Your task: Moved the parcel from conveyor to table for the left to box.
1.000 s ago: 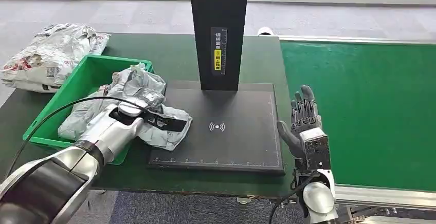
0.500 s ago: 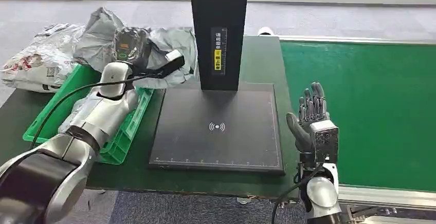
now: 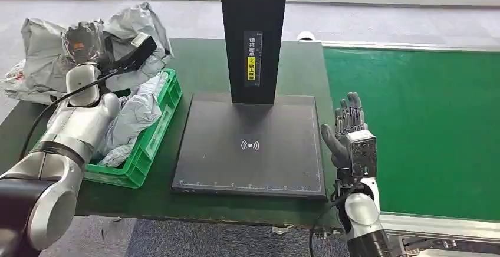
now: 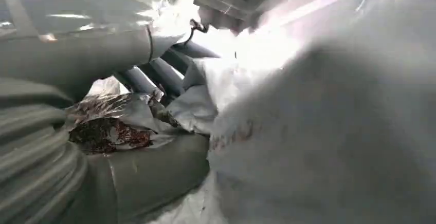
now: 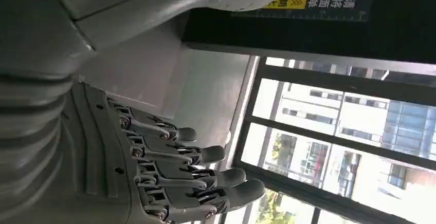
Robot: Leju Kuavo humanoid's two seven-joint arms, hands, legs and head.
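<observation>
The left hand [image 3: 88, 48] is gripping a grey parcel [image 3: 127, 24] and holding it raised above the far end of the green bin [image 3: 154, 133]; in the left wrist view the thumb and fingers [image 4: 149, 75] are pressing into crumpled grey film [image 4: 329, 131], so the grasp is firm; the hand's black camera mount is sticking out toward the post.

The bin is sitting on the dark green table [image 3: 200, 62], just beside the left edge of the black pad [image 3: 250, 148]; another grey bag [image 3: 132, 118] is lying inside it, partly hidden by the left forearm; a pile of white printed bags [image 3: 17, 74] is lying on the table beyond the bin, mostly covered by the lifted parcel.

A black post [image 3: 252, 33] with a yellow label [image 3: 252, 65] is standing at the pad's far edge, between the parcel and the conveyor [image 3: 413, 127]; the green belt is running along the right side.

The right hand [image 3: 348, 130] is hanging at the pad's right edge with fingers [image 5: 205, 175] extended and apart, gripping nothing; in its wrist view windows [image 5: 334, 147] are showing behind it.
</observation>
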